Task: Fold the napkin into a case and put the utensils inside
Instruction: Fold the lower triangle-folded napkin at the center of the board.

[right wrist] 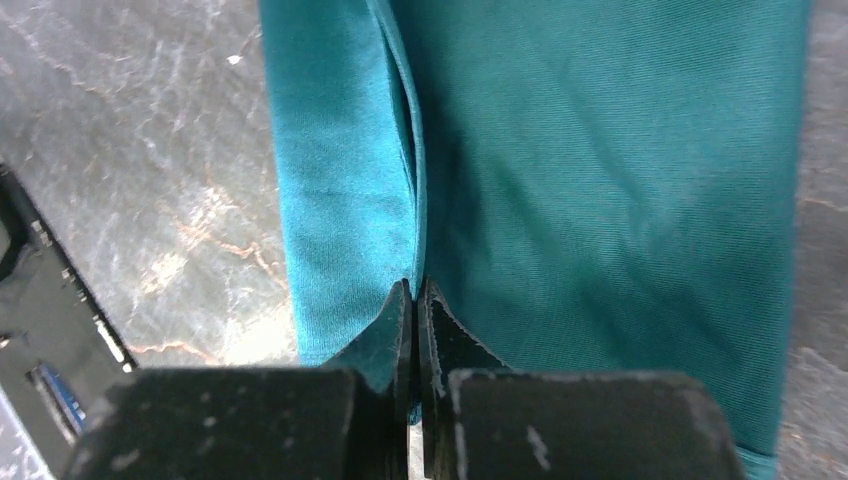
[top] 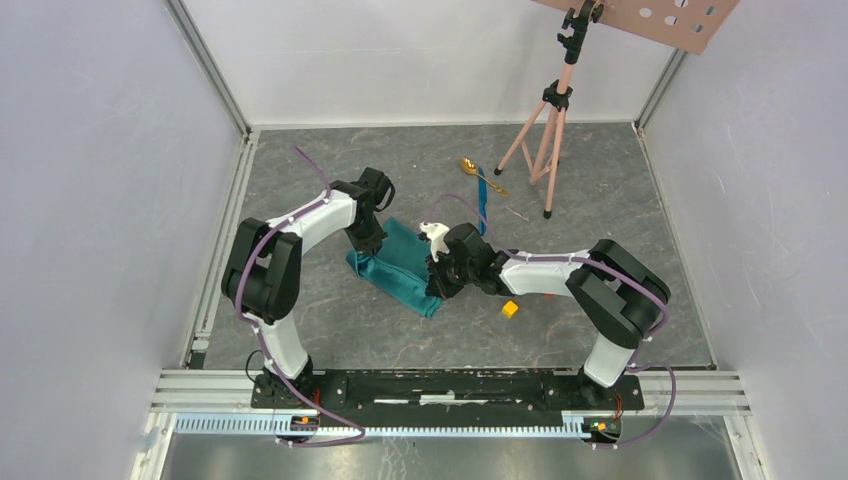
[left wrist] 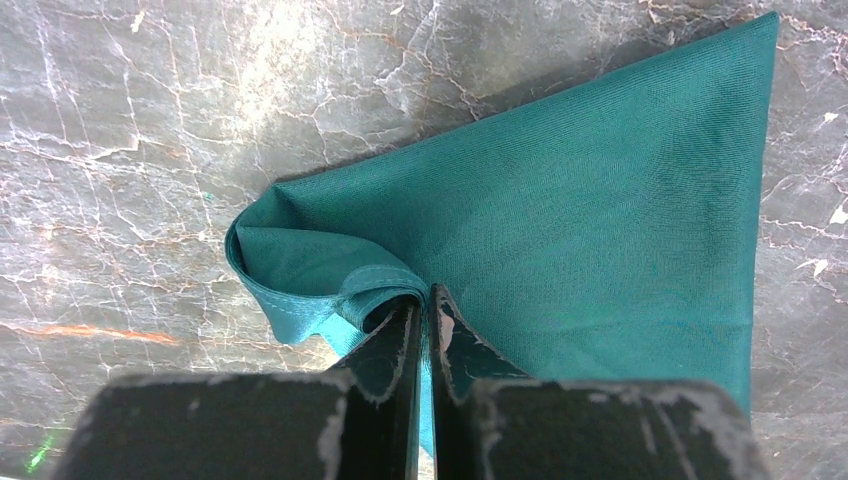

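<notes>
Left fingers pinch the napkin fold, right fingers clamp the opposite hem; cloth lies lengthwise between them.

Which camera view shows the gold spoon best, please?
The top external view: the spoon lies in plain sight beside the blue stick. Both wrist views show the napkin and table, no spoon.

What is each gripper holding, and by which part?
Both hold the napkin: the left gripper pinches its curled hem beside a fold, the right gripper the hemmed edge of the top layer.
</notes>
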`<action>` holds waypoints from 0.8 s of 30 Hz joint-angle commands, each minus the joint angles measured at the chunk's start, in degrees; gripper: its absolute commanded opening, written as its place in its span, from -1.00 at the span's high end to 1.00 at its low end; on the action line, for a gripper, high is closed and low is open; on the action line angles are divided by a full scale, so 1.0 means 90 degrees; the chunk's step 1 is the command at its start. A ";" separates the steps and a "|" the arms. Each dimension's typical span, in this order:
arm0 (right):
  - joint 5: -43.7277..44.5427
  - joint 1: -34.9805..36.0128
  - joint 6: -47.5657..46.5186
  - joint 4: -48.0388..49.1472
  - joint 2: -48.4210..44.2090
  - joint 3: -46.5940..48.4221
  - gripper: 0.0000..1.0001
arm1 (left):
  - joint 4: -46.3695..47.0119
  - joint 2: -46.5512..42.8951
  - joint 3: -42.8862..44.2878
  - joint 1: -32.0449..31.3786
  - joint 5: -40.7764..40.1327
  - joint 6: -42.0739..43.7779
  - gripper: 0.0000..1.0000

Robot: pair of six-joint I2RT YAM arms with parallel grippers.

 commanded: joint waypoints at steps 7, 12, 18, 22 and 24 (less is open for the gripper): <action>0.0634 -0.0007 -0.0303 -0.0141 0.0091 0.0354 1.00 | 0.0536 -0.0866 0.0203 0.0099 0.0853 0.1041 -0.21; 0.0626 -0.0010 -0.0324 -0.0168 0.0087 0.0391 1.00 | 0.0613 -0.1700 -0.0105 0.0391 0.1256 0.1302 -0.46; 0.0596 -0.0027 -0.0318 -0.0209 0.0077 0.0451 0.95 | 0.1074 -0.2488 -0.1281 0.1656 0.2341 0.1532 -0.06; 0.0590 -0.0039 -0.0301 -0.0199 0.0074 0.0452 0.93 | 0.1461 -0.2473 -0.1830 0.2060 0.2997 0.1532 0.42; 0.0577 -0.0037 -0.0301 -0.0209 0.0094 0.0476 0.92 | 0.1572 -0.2345 -0.1952 0.2089 0.3104 0.1513 0.57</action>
